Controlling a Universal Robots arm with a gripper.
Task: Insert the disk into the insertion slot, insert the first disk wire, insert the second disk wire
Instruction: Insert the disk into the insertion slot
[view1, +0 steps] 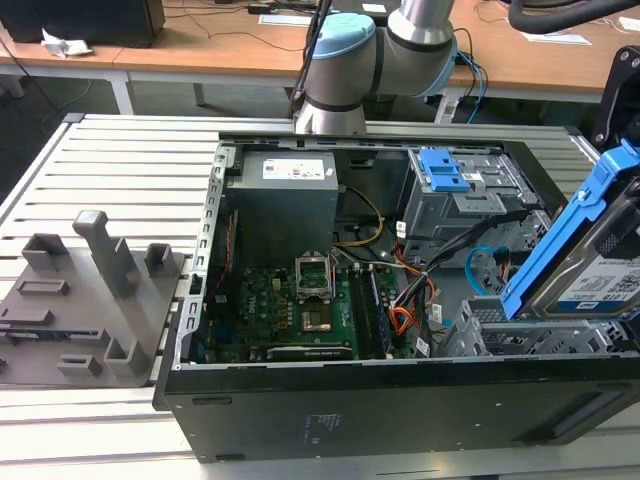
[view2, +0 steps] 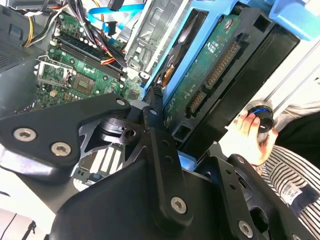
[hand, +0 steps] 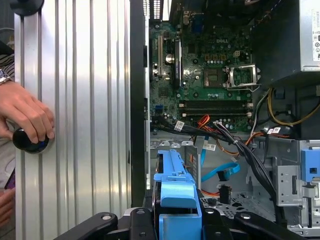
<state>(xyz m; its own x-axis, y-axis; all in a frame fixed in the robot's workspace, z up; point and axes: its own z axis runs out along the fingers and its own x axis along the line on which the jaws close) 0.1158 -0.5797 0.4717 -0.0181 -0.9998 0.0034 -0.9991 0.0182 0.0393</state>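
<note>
We saw the gripper (hand: 177, 222) clamped on the disk (view1: 585, 268), a finger on either side of its blue frame in the first wrist view. The disk hung tilted at the exterior view's right, over the near right corner of the open case (view1: 300, 405). Its lower end was close above the slot (view1: 495, 335) and not yet in it. We could not tell whether the two touched.

We judged the tilt to be the main hazard. If the disk went down at that angle, a corner of the frame could catch the cage's sheet-metal rim and jam. A jam could make the plastic frame slip in the grip. The bare circuit board (view2: 210, 75) on the disk's underside faced outward and could scrape that rim.

The blue cable (view1: 482, 262) looped just beside the slot on its far side, so it could get pinched under the disk.

A person's hand (hand: 27, 117) rested on a dark knob (hand: 31, 141) on the slatted table (hand: 75, 100), outside the case wall. We judged it to be out of the disk's path.

As for writing, the disk carried a white-and-blue label (view1: 605, 285) and the power supply (view1: 285, 205) a white one (view1: 297, 168). We left the print on both unread.
</note>
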